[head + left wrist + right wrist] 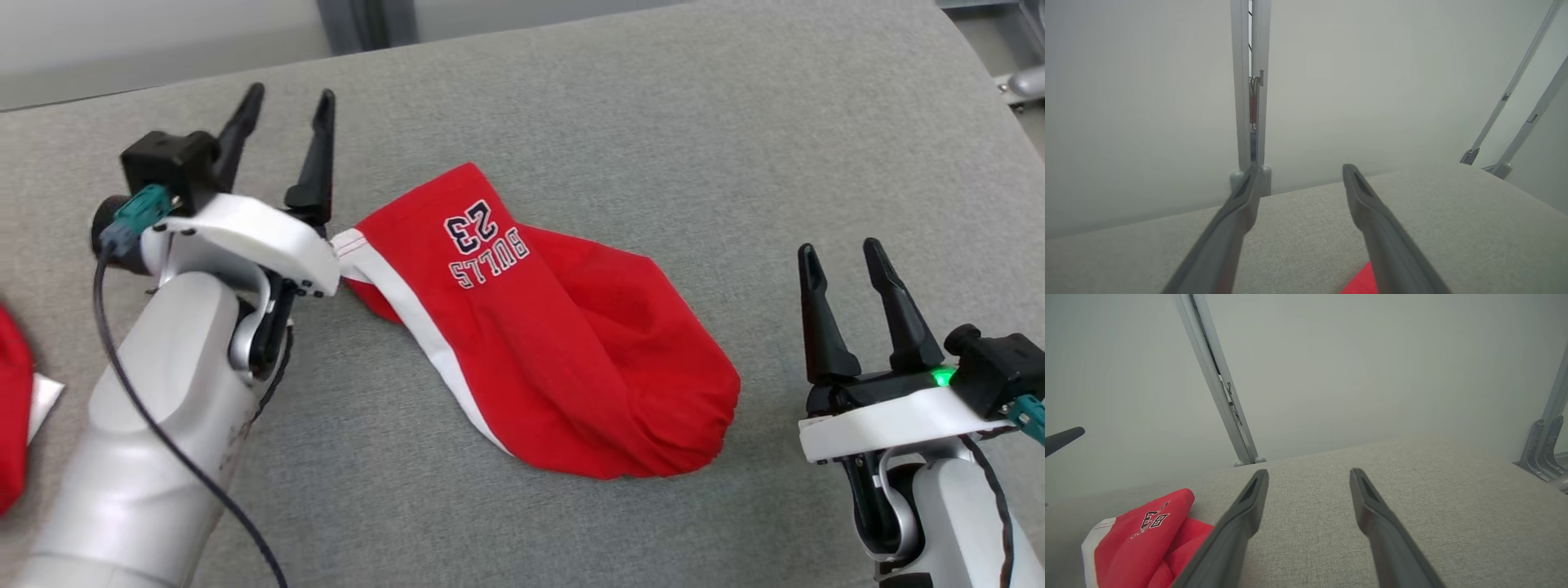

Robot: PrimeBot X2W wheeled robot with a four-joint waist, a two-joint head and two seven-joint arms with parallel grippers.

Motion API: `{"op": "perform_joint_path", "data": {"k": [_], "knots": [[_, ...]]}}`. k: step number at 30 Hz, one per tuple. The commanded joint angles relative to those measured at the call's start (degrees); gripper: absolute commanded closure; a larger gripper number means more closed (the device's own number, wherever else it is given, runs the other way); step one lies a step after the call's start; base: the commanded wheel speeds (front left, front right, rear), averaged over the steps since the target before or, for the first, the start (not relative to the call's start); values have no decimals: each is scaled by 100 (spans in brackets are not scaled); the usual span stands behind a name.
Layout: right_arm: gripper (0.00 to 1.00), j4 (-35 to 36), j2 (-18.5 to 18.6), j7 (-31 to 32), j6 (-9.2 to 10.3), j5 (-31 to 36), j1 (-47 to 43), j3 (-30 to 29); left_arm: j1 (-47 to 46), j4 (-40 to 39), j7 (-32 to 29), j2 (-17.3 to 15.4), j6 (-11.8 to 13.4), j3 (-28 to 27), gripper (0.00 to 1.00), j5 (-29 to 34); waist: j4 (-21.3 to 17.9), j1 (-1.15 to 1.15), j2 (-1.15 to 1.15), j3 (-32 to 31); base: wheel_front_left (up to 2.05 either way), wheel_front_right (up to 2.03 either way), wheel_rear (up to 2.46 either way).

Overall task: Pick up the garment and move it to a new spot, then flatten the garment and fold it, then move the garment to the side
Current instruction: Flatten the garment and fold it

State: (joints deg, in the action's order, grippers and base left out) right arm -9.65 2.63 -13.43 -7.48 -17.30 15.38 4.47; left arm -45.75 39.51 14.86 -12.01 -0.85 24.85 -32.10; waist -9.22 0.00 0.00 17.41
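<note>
The garment (555, 343) is red with a white stripe and "BULLS 23" printed on it. It lies bunched and folded over on the grey cloth surface (653, 122), in the middle of the head view. My left gripper (290, 94) hangs open just left of the garment's white-edged corner, fingers pointing away, nothing between them. A red tip of the garment (1365, 281) shows beside its right finger in the left wrist view. My right gripper (841, 249) stands open and empty to the right of the garment, apart from it. The garment (1143, 543) lies at lower left in the right wrist view.
Another red piece of cloth with a white tag (16, 408) lies at the left edge of the head view. Beyond the surface's far edge stand a pale wall and a grey upright post (1251, 102). Metal frame legs (1541, 453) stand at the far right.
</note>
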Motion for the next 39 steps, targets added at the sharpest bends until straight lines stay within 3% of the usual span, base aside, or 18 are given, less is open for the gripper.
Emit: {"op": "perform_joint_path", "data": {"k": [1,10,18,27,39], "knots": [[0,41,40,-29,-3,47,-18,-15,221,-200,16,-88,79,-85,0,113,113,0,0,-68,0,0,0],[0,268,43,56,-3,383,-105,-129,1750,-2483,19,-511,585,-940,0,746,532,0,0,-262,0,0,0],[0,304,43,158,-3,577,-243,-130,3080,-3739,18,-773,993,-1261,0,939,588,0,0,-548,0,0,0],[0,293,43,289,-3,711,-531,-198,3980,-4362,-157,-871,1323,-1294,0,983,592,0,0,-841,0,0,0],[0,420,42,454,-3,674,-819,-261,4164,-4224,-243,-957,1267,-1193,0,928,608,0,0,-1100,0,0,0]]}}
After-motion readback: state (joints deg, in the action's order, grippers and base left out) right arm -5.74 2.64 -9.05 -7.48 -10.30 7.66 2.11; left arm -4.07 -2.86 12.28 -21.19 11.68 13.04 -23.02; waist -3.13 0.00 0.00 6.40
